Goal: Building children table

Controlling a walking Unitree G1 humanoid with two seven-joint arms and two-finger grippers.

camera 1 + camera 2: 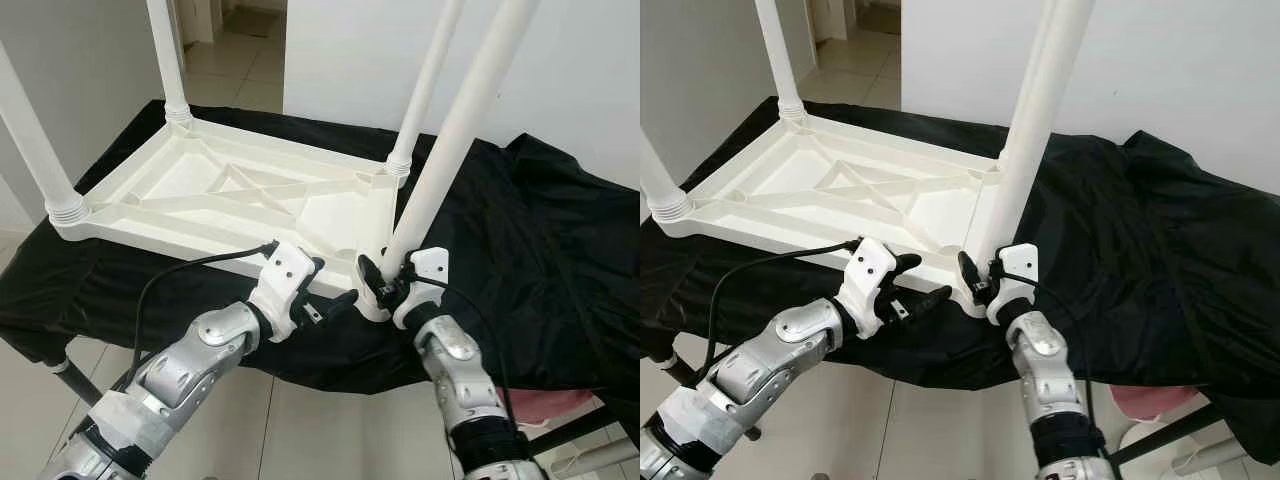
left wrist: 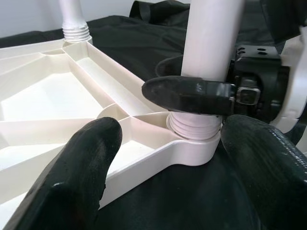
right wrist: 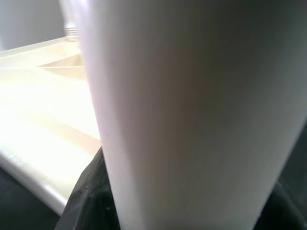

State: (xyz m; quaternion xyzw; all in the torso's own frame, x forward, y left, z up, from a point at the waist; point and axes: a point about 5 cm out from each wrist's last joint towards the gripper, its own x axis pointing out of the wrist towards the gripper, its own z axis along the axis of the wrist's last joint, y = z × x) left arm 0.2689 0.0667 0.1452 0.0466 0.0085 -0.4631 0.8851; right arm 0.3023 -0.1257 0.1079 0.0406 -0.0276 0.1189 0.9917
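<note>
**Right hand clamps fourth leg at near corner of upturned kids' table**

Bench (image 1: 560, 230) draped in black cloth (image 1: 520, 300), spans most of the head views, white wall behind, tiled floor (image 1: 310, 430) below the near edge. Something pink under the bench at lower right, can't tell what.

White plastic tabletop (image 1: 230, 195) lies upside down on the cloth, ribbed underside up with a crossed brace in the middle. It sits toward the robot's left part of the bench, near edge close to the bench's front.

Three white legs already stand in corner sockets: far-left leg (image 1: 168, 60), near-left leg (image 1: 35, 150), far-right leg (image 1: 425, 90), each with a threaded collar at the base.

Fourth leg (image 1: 455, 140) stands at the near-right corner, leaning slightly to the right, its threaded end seated in the corner socket (image 2: 192, 148); threads still show above the socket rim in the left wrist view.

Right hand (image 1: 385, 280) is closed around the fourth leg just above the socket, one black finger (image 2: 187, 93) wrapped across the front of the tube. Right wrist view: leg surface up close, blurred.

Left hand (image 1: 330, 290) sits just left of that corner, at the tabletop's near edge, fingers spread apart and holding nothing; its fingertips (image 2: 81, 172) flank the corner, contact with the rim unclear.

Black cable (image 1: 170, 275) loops from the left wrist.
</note>
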